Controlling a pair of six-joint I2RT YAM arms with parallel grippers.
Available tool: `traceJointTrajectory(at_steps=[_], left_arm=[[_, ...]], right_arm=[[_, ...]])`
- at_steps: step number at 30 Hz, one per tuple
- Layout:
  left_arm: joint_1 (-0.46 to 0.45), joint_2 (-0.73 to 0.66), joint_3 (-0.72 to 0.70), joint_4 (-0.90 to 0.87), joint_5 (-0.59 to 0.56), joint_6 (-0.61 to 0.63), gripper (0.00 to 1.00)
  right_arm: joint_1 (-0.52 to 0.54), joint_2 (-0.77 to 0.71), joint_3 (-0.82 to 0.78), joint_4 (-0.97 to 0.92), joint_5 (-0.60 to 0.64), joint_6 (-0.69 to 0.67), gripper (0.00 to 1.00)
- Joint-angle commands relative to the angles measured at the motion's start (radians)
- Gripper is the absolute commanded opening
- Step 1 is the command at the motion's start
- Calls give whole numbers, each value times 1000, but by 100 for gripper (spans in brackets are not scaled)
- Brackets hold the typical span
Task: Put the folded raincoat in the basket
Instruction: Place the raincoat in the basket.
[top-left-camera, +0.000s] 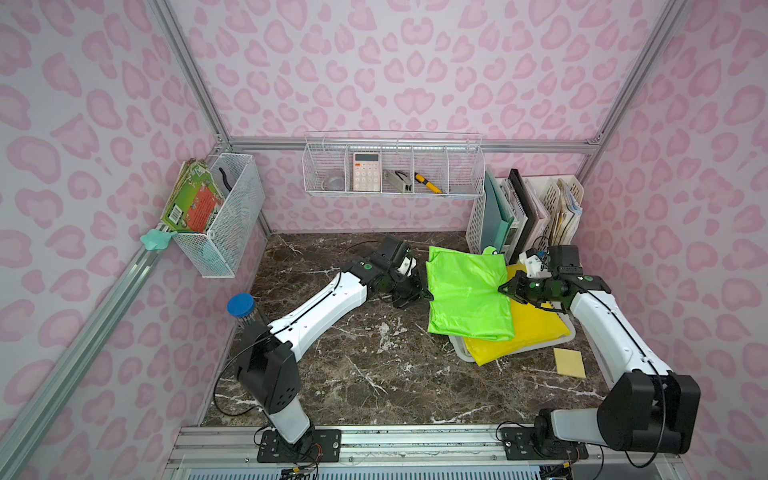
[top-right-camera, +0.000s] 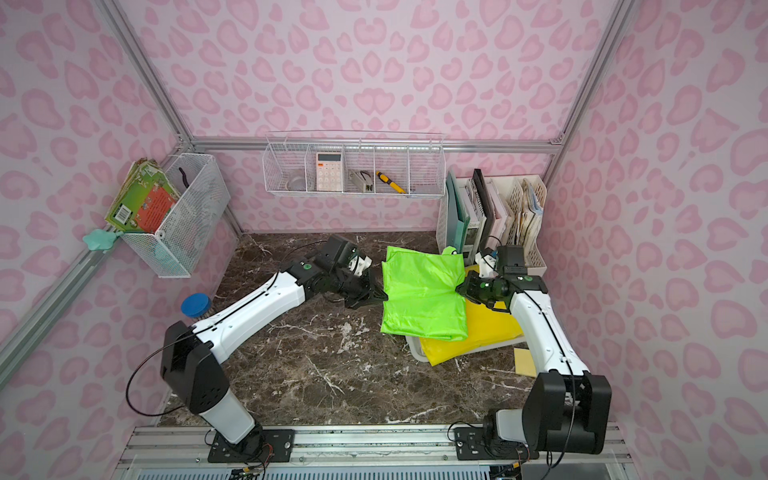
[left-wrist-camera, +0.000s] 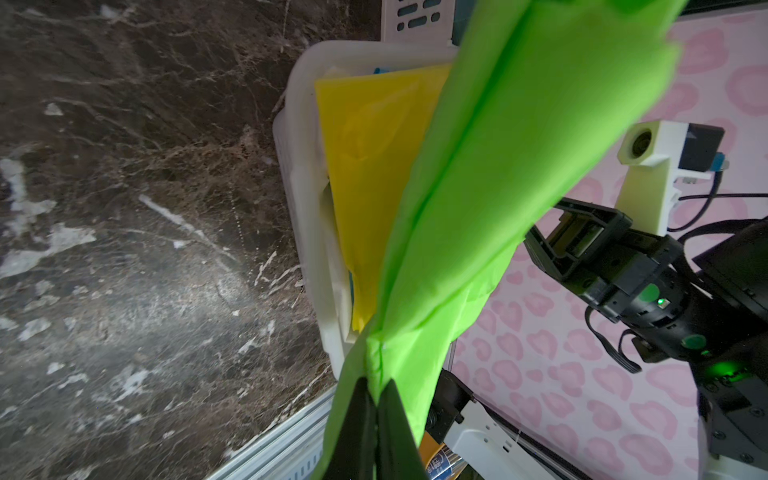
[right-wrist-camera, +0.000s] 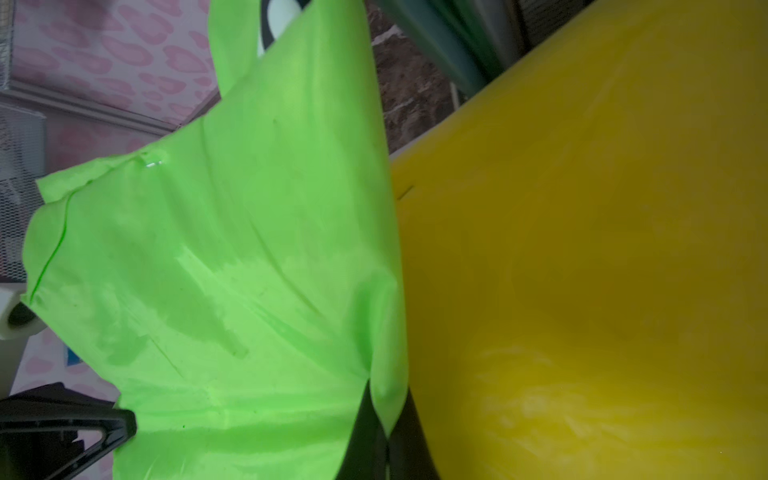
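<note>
The green raincoat (right-wrist-camera: 216, 270), pinched between the closed jaws of the right gripper (right-wrist-camera: 387, 415), fans outward; a yellow sheet (right-wrist-camera: 582, 249) lies just beside.

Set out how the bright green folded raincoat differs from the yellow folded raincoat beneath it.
Grip: the bright green folded raincoat is pinched at opposite edges by the left gripper and right gripper; the yellow folded raincoat is held by neither.
Place: the yellow raincoat lies in the pale plastic basket, one corner over its rim; the green raincoat hangs above it, partly over the marble table.
Both are thin and glossy.
</note>
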Motion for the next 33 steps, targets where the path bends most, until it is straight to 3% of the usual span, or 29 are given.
traceJointTrajectory(at_steps=[1, 8, 16, 19, 20, 21, 23, 26, 28, 33], left_arm=[[-39, 96, 90, -37, -2, -45, 0], [-144, 275, 241, -37, 5, -83, 0], [-201, 336, 283, -77, -79, -93, 0], [-209, 355, 286, -91, -91, -85, 0], [-209, 357, 288, -98, -100, -71, 5], [-210, 357, 291, -105, -109, -55, 18], [-211, 345, 292, -118, -141, -32, 35], [-208, 313, 289, -144, -190, 0, 54], [-209, 290, 288, -160, -211, 19, 58], [-208, 188, 211, -171, -300, 48, 59]], right_arm=[[-33, 22, 43, -62, 205, -68, 3], [-70, 85, 130, -124, 384, -81, 3], [-77, 158, 186, -154, 442, -93, 3], [-77, 155, 167, -139, 440, -88, 8], [-77, 158, 168, -138, 434, -88, 17], [-77, 159, 173, -138, 432, -88, 22], [-78, 165, 181, -142, 431, -88, 29], [-78, 169, 181, -139, 424, -86, 53], [-77, 165, 182, -137, 413, -84, 60], [-79, 109, 177, -103, 392, -78, 64]])
